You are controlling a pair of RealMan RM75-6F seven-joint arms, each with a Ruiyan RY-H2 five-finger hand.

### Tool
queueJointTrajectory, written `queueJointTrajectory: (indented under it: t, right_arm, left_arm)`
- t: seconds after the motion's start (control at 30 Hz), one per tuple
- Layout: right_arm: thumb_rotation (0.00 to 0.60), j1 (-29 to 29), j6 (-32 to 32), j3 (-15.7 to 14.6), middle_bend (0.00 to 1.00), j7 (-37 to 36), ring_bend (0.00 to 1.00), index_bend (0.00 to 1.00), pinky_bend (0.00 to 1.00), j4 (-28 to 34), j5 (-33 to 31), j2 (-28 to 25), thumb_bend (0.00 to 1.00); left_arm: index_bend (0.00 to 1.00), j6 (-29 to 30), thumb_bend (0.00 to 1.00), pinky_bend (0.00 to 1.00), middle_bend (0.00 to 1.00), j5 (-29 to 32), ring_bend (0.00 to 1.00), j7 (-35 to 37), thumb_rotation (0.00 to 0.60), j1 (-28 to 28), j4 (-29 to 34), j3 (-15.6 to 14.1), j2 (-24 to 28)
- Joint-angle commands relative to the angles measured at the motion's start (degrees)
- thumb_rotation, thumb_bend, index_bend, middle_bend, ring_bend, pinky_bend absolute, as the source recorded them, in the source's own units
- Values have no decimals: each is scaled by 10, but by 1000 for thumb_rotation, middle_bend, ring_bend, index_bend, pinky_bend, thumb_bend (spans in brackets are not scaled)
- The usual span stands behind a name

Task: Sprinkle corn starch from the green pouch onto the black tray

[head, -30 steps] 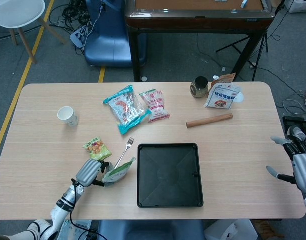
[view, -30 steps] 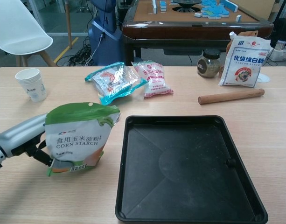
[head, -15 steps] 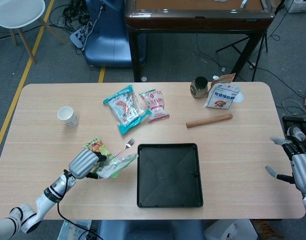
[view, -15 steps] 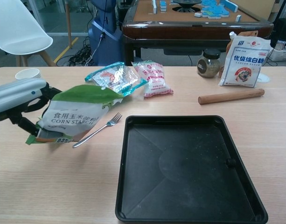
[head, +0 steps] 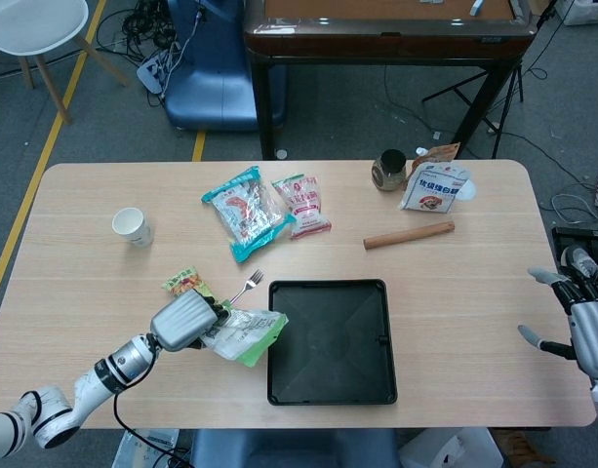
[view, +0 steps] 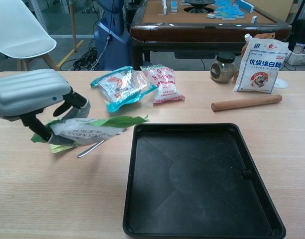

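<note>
My left hand (head: pixel 183 319) (view: pixel 33 95) grips the green and white corn starch pouch (head: pixel 244 331) (view: pixel 90 128), lifted off the table and tipped almost flat. The pouch's top end points right and reaches the left rim of the black tray (head: pixel 330 341) (view: pixel 198 179). The tray lies flat at the table's front centre with nothing visible in it. My right hand (head: pixel 581 322) hovers open off the table's right edge, holding nothing; the chest view does not show it.
A fork (head: pixel 242 291) (view: pixel 96 144) lies under the pouch, and a small green snack packet (head: pixel 184 285) sits beside it. A paper cup (head: pixel 132 226) stands far left. Two snack bags (view: pixel 123 84), a rolling pin (view: pixel 246 102), a jar (view: pixel 222 67) and a white bag (view: pixel 260 60) line the back.
My left hand lifted the pouch off the table and tipped it from upright to nearly horizontal, its top now at the tray's left rim. The fork came into view. Right hand unmoved.
</note>
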State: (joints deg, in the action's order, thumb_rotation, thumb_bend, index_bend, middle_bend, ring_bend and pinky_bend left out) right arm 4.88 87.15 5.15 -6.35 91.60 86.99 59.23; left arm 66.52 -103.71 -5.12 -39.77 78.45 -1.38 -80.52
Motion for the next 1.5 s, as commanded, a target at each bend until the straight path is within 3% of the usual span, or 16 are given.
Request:
queueJointTrajectory:
  t: [0.03, 0.3, 0.8, 1.17, 1.5]
  right_arm:
    - [600, -1, 1, 0, 316, -1, 163, 241, 221, -1, -1, 1, 63]
    - [600, -5, 4, 0, 316, -7, 163, 241, 221, -7, -2, 3, 63]
    - [600, -9, 8, 1, 316, -15, 162, 241, 221, -16, -4, 7, 64]
    - [600, -11, 8, 2, 316, -18, 163, 241, 221, -19, -7, 9, 63]
    - [600, -13, 9, 3, 316, -25, 163, 241, 221, -26, -11, 12, 63]
  left_arm:
    - [548, -67, 346, 862, 717, 18, 677, -116, 600, -24, 57, 12, 17]
    - [532, -138, 355, 875, 716, 49, 682, -310, 600, -40, 101, 27, 6]
    - [510, -159, 376, 932, 733, 52, 726, -618, 600, -38, 141, 37, -22]
    - [493, -178, 382, 965, 743, 36, 749, -753, 600, -41, 125, 34, -50]
    - [464, -203, 384, 967, 731, 92, 750, -893, 600, -25, 122, 43, -68]
